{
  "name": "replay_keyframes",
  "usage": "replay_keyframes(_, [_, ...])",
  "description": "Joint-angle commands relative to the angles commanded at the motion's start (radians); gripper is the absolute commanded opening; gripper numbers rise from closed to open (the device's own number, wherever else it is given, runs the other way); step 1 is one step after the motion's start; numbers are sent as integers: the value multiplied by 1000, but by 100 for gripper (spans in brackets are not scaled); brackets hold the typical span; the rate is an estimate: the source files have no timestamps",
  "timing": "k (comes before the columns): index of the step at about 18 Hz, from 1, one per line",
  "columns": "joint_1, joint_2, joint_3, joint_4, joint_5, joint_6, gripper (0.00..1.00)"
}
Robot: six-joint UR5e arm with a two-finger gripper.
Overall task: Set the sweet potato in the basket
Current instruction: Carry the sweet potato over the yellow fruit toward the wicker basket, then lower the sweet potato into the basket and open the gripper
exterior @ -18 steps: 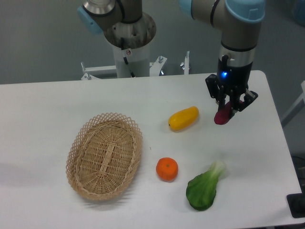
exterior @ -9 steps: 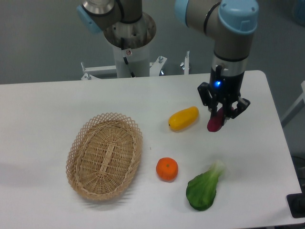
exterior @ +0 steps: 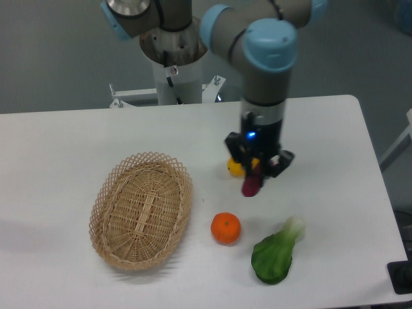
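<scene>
My gripper (exterior: 255, 168) is shut on the sweet potato (exterior: 250, 184), a slim magenta tuber that hangs point-down from the fingers, lifted above the table near its middle. The tan wicker basket (exterior: 104, 190) lies empty on the left half of the table, well to the left of the gripper. The arm's wrist covers the top of the sweet potato.
A yellow-orange fruit (exterior: 234, 168) lies just behind the gripper, mostly hidden by it. A round orange (exterior: 225, 228) sits below and left of the gripper, between it and the basket. A green leafy vegetable (exterior: 274, 253) lies at the front right.
The gripper has carried the sweet potato leftward from the right side of the table, and now stands in front of the yellow fruit. The other items have not moved.
</scene>
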Motion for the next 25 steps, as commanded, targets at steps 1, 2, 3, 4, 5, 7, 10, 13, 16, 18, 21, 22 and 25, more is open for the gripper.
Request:
replay_keyframes(1, [-35,2,-12,3,12,-46,24])
replay_keyframes(2, [-67,-1,-17,2,38,-80,24])
replay_keyframes(3, [-104,-8,-22,2,64,-105,24])
replay_keyframes(4, [-140,-17,-28,2,90,-132,24])
replay_keyframes(5, [-164,-29,-31,2,109,-158,24])
replay_keyframes(7, [-201,-55,-34,5,118,-183,24])
replay_keyframes(10, [-250,-98,-45,49,147,-229,24])
replay_keyframes(13, [-296,-142,-57,81,178,-269,25])
replay_keyframes(16, [-325,-189,-57,91,180,-278,25])
replay_keyframes(18, [-341,-198,-54,104,178,-263,26])
replay_keyframes(21, [-361,-216,-57,107,178,-193,27])
replay_keyframes(22, [-364,-227,-60,107,178,-180,27])
replay_keyframes(25, [-373,-233,-62,107,178,-180,40])
